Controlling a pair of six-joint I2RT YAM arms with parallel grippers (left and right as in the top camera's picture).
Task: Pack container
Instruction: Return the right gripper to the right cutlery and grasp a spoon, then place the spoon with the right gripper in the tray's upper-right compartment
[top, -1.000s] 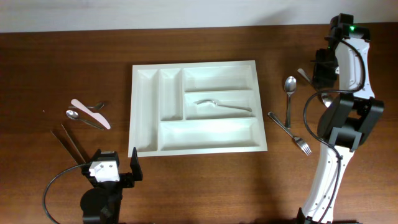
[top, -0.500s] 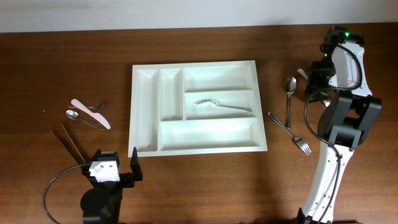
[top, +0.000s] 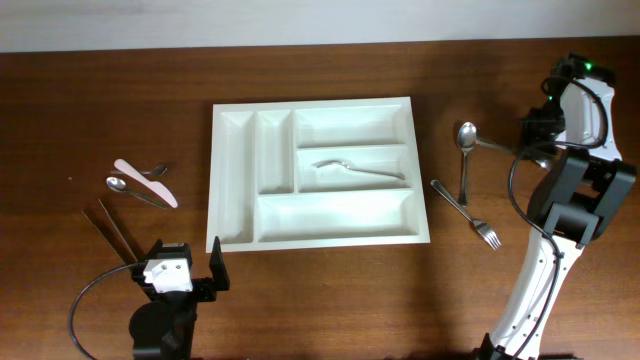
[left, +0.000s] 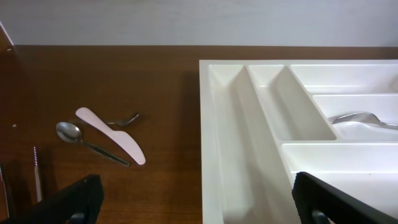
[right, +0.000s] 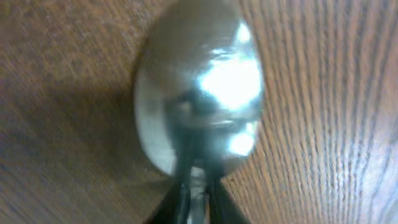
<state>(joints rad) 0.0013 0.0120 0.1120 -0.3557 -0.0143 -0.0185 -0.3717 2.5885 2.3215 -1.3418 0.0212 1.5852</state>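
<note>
The white container (top: 214, 180) lies mid-table, with one metal utensil (top: 352, 168) in its middle long compartment. My right gripper (top: 536, 140) is at the far right, shut on the neck of a spoon (right: 199, 99). The spoon's bowl fills the right wrist view just above the wood, and a thin handle (top: 498, 146) runs left from the gripper. My left gripper (top: 186, 264) stands open at the container's front-left corner, holding nothing. In the left wrist view the open gripper (left: 202, 208) straddles the container's left wall (left: 211, 143).
Another spoon (top: 465, 150) and a fork (top: 467, 215) lie right of the container. On the left lie a pale knife (top: 145, 182), a spoon (top: 135, 190), a small utensil (top: 156, 171) and two thin sticks (top: 112, 228).
The right gripper came down, shifted toward the near edge and closed from open onto the spoon. The left arm has not moved.
</note>
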